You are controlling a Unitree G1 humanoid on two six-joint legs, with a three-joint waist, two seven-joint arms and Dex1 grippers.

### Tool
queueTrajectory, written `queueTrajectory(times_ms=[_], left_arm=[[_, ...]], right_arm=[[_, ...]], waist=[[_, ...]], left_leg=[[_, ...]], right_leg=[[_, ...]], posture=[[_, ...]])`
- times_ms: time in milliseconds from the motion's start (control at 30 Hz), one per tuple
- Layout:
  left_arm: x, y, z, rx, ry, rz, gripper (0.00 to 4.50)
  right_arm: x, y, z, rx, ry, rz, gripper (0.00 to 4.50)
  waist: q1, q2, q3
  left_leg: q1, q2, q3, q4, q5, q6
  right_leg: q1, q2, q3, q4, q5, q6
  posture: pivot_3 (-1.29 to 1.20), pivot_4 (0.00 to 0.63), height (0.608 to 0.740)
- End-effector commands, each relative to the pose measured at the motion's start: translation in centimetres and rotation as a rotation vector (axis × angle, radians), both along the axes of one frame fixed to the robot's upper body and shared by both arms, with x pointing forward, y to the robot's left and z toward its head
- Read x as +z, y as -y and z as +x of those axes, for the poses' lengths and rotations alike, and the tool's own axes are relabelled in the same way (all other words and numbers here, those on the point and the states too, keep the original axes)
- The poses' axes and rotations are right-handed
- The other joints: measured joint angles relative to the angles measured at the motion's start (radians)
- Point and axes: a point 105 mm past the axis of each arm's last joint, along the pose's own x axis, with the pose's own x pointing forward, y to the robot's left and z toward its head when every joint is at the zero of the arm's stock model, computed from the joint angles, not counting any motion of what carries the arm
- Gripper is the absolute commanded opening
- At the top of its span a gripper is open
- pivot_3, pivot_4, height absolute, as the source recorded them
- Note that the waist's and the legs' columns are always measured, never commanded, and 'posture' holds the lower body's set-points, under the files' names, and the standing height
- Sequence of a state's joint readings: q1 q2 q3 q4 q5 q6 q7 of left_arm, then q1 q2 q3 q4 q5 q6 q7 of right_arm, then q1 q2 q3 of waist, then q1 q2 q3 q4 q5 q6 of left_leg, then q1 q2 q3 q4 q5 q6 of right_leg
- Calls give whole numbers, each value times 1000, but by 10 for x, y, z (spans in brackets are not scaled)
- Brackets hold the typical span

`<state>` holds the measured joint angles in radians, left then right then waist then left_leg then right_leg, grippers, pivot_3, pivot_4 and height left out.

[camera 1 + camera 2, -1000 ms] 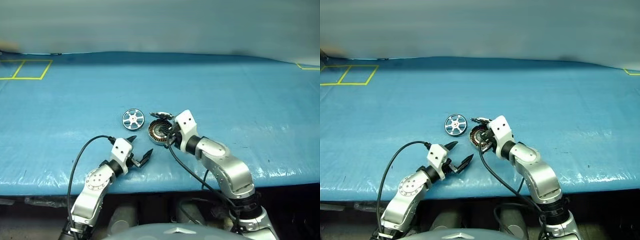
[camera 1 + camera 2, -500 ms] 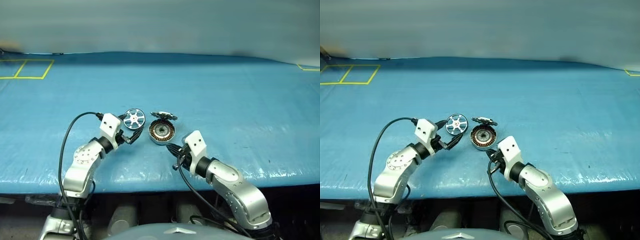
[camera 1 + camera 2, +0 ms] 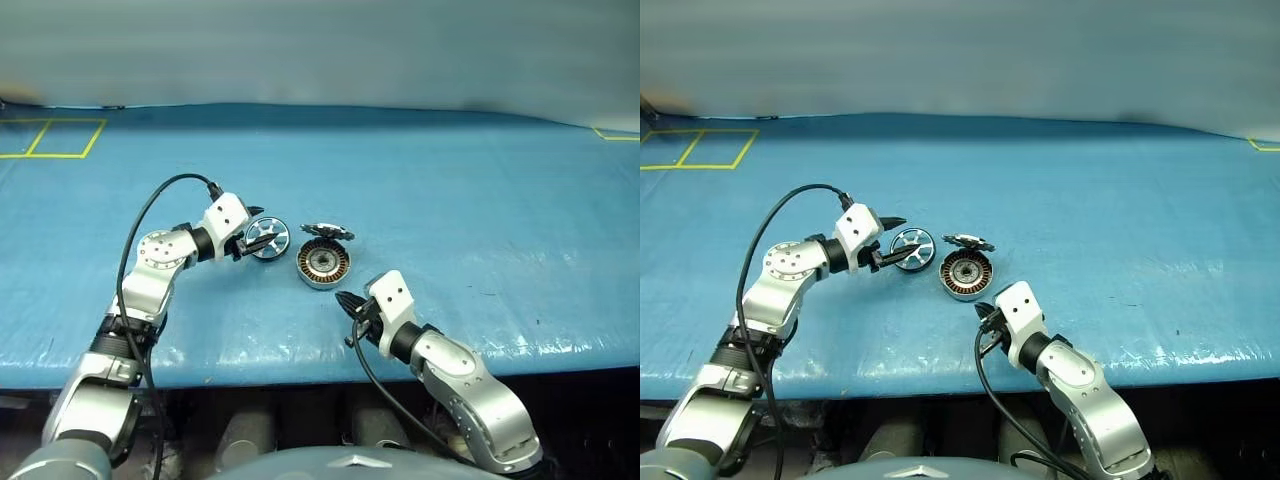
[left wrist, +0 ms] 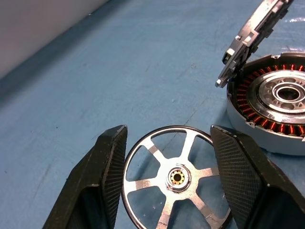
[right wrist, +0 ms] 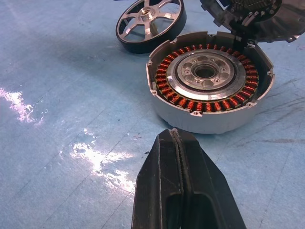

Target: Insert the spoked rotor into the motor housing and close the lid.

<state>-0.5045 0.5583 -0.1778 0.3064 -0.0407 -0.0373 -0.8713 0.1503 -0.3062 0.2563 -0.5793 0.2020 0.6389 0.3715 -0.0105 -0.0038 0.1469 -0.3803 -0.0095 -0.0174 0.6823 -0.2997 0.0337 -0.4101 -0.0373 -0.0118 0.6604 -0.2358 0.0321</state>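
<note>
From the head views, my left gripper (image 3: 896,254) straddles the spoked rotor (image 3: 912,250), which rests tilted on the blue table (image 3: 1090,200) just left of the motor housing (image 3: 966,274). The lid (image 3: 968,241) leans tilted at the housing's far edge. My right gripper (image 3: 983,322) sits clenched and empty, near the housing's front.

In the left wrist view, the fingers (image 4: 107,167) bracket the rotor's rim, partly parted; I cannot tell whether they touch it. The wheel lies face up, axis tilted off vertical. If the pinch lands off-centre, the thin rim could squirt out or tip.

In the right wrist view, the housing's windings face up, and the propped lid could fall shut early.
</note>
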Motion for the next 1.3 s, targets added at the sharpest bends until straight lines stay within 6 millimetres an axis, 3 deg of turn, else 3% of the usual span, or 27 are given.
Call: queueTrajectory(times_ms=[33,167,367,767,1067,1300], left_arm=[[5,0,5,-63,41,68,2957],[-4,-4,11,-162,42,246,2957],[0,-6,25,-214,59,356,2957],[-7,-3,29,-262,6,396,2957],[-15,-5,25,-287,-61,426,2957],[-19,-10,30,-230,-67,441,2957]], right_arm=[[9,-1,1,-3,45,26,0],[7,0,1,-9,46,22,0],[6,-2,0,-24,43,32,0],[6,1,-4,-46,70,78,0],[-7,5,-5,-74,36,56,0],[-10,6,-4,-85,27,46,0]], waist=[[0,0,0],[0,0,0],[0,-1,0],[-2,-1,1],[-1,-2,1],[-1,-2,1]], left_leg=[[0,0,0,0,0,0],[0,0,0,0,-1,2],[-1,0,1,1,-2,3],[-1,0,2,2,-3,5],[-1,0,2,4,-3,5],[-1,0,2,4,-3,6]], right_leg=[[0,0,0,0,0,0],[0,0,-1,0,0,0],[0,1,-1,0,0,0],[0,1,0,1,0,1],[0,1,0,2,1,2],[0,1,0,2,1,2]], posture=[[0,150,740],[0,150,740],[0,150,740],[0,150,740],[0,150,740],[0,150,740]])
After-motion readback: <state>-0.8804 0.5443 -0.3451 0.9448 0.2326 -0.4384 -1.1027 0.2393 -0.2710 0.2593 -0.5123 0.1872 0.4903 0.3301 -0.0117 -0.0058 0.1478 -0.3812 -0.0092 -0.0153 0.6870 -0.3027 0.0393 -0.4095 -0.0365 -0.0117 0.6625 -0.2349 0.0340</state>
